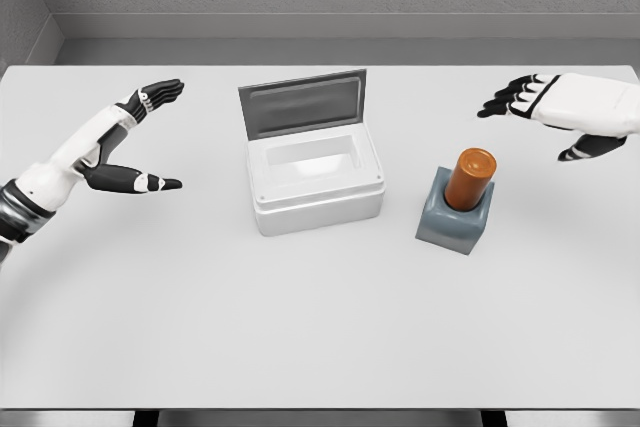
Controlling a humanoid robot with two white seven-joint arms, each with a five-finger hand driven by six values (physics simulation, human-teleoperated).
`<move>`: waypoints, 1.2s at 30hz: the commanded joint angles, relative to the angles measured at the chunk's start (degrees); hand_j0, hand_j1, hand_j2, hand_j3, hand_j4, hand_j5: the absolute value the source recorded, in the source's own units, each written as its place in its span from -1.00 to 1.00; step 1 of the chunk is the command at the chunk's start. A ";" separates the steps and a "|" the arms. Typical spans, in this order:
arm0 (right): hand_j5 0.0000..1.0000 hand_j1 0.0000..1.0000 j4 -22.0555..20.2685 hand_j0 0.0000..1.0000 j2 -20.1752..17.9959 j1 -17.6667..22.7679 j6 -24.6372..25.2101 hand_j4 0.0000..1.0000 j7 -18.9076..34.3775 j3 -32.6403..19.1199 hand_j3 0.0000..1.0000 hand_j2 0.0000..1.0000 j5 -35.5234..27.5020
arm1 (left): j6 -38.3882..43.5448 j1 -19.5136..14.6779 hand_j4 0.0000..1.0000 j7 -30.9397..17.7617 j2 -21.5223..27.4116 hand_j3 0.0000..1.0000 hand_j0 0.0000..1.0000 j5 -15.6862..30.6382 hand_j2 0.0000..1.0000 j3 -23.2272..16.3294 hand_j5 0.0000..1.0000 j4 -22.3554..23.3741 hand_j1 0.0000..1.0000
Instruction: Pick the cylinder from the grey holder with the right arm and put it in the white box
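An orange cylinder (469,178) stands upright in a grey holder (454,221), right of the table's middle. A white box (316,183) with its grey lid (303,103) raised at the back sits at the centre, and its inside is bare. My right hand (545,112) hovers above and to the right of the cylinder, fingers spread, holding nothing and apart from it. My left hand (150,137) is at the left, open, with fingers pointing toward the box.
The white table (320,327) stretches wide in front of the box and holder. A grey wall runs behind its far edge.
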 commanded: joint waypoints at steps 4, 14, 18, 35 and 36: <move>1.00 1.00 -2.38 1.00 0.40 -0.18 0.09 1.00 -0.87 -1.34 1.00 1.00 -0.75 | 0.07 0.44 1.00 0.05 0.08 1.00 1.00 0.40 1.00 0.68 1.00 -0.09 1.00; 1.00 1.00 -6.25 1.00 -3.11 0.00 0.09 1.00 -2.98 0.42 1.00 1.00 -1.63 | 0.07 0.53 1.00 0.14 0.08 1.00 1.00 -0.04 1.00 0.77 1.00 -0.09 1.00; 1.00 1.00 -7.74 1.00 -1.71 0.00 0.09 1.00 -3.07 2.53 1.00 1.00 -1.81 | 0.07 0.79 1.00 0.49 0.08 1.00 1.00 -0.04 1.00 0.77 1.00 -0.09 1.00; 1.00 1.00 -8.45 1.00 0.49 -0.18 0.09 1.00 -2.81 3.50 1.00 1.00 -1.81 | 0.07 2.99 1.00 -1.35 0.52 1.00 1.00 -0.48 1.00 2.97 1.00 0.17 1.00; 1.00 1.00 -8.45 1.00 0.49 -0.18 0.09 1.00 -2.72 3.76 1.00 1.00 -1.81 | 0.07 3.16 1.00 -1.44 0.52 1.00 1.00 -0.48 1.00 3.58 1.00 0.17 1.00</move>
